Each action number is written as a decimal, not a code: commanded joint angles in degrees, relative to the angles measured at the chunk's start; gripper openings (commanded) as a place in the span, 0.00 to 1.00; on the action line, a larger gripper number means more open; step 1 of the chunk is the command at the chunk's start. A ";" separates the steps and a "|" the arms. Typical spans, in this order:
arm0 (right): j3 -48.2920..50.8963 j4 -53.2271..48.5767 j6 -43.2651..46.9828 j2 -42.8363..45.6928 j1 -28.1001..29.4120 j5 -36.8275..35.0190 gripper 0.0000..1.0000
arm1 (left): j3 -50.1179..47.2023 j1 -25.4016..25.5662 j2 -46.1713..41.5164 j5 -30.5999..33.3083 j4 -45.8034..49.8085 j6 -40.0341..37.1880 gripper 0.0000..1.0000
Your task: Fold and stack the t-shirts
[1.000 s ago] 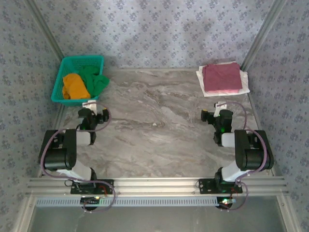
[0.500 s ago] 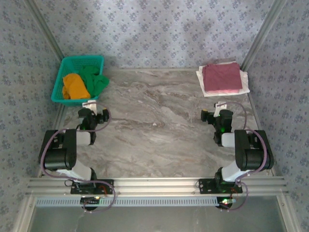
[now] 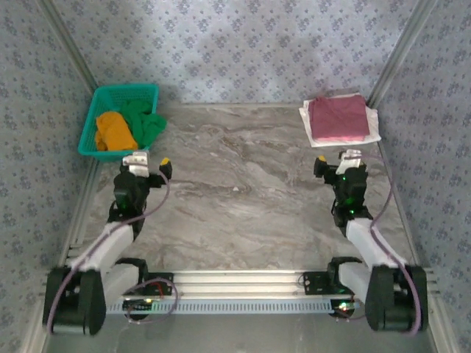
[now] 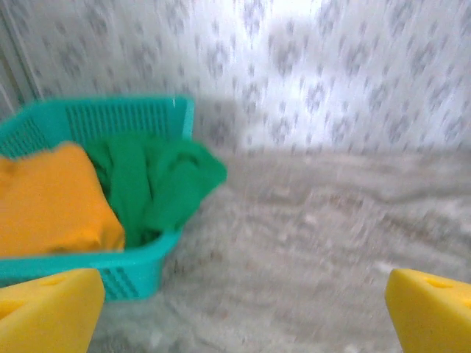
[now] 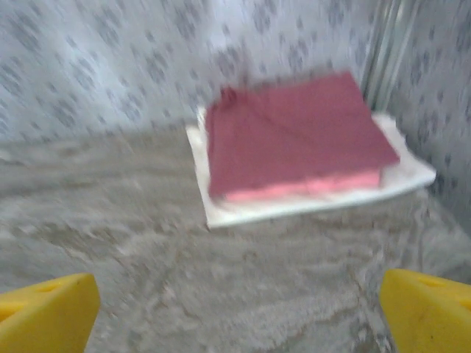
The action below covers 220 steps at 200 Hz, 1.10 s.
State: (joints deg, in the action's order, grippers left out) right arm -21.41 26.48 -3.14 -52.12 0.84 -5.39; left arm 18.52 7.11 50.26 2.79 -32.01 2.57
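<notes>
An orange t-shirt [image 3: 114, 131] [image 4: 51, 202] and a bright green t-shirt [image 3: 144, 123] [image 4: 158, 184] lie crumpled in the teal basket [image 3: 103, 99] [image 4: 147, 254] at the back left. A folded maroon-pink t-shirt [image 3: 337, 118] [image 5: 294, 132] rests on a folded white t-shirt [image 3: 374, 126] [image 5: 309, 204] at the back right. My left gripper [image 3: 147, 162] [image 4: 239, 312] hangs open just in front of the basket, with nothing between its yellow fingertips [image 4: 44, 309]. In front of the folded stack, my right gripper [image 3: 337, 159] [image 5: 235, 312] is open and holds nothing.
The grey marble tabletop [image 3: 243, 184] stretches between the two arms. Patterned walls close in the back and both sides. Metal corner posts [image 3: 394, 51] stand by the stack and the basket. An aluminium rail [image 3: 235, 283] runs along the near edge.
Both arms have unfolded from their tucked pose and stretched forward, carrying the grippers a little toward the back. The shirts and basket have not moved.
</notes>
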 commanded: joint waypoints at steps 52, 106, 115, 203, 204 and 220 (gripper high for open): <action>3.98 8.98 0.50 -10.91 0.73 -2.71 1.00 | -2.17 0.19 9.97 8.81 -7.93 -1.99 0.98; -12.77 -5.72 -2.73 -12.49 2.34 -0.06 1.00 | 23.06 -5.43 13.70 7.89 13.39 -0.23 0.98; -16.46 -7.76 -1.77 -14.33 3.47 0.84 1.00 | 28.56 -7.84 17.05 4.84 17.49 2.60 0.98; -46.44 -27.00 -1.00 -35.31 14.09 -0.22 1.00 | 90.53 -11.13 67.51 4.21 58.88 2.66 0.98; -46.44 -27.14 -1.00 -35.32 14.14 -0.23 1.00 | 91.24 -11.14 68.17 4.18 59.46 2.68 0.98; -46.44 -27.64 -0.73 -35.04 15.49 -0.79 1.00 | 103.64 -12.29 76.30 3.61 66.31 3.41 0.98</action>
State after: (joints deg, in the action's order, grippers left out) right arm -65.30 3.16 -3.64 -87.42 14.39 -5.34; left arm 107.37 -3.33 119.55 7.01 17.85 4.43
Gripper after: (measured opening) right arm 0.998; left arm 0.982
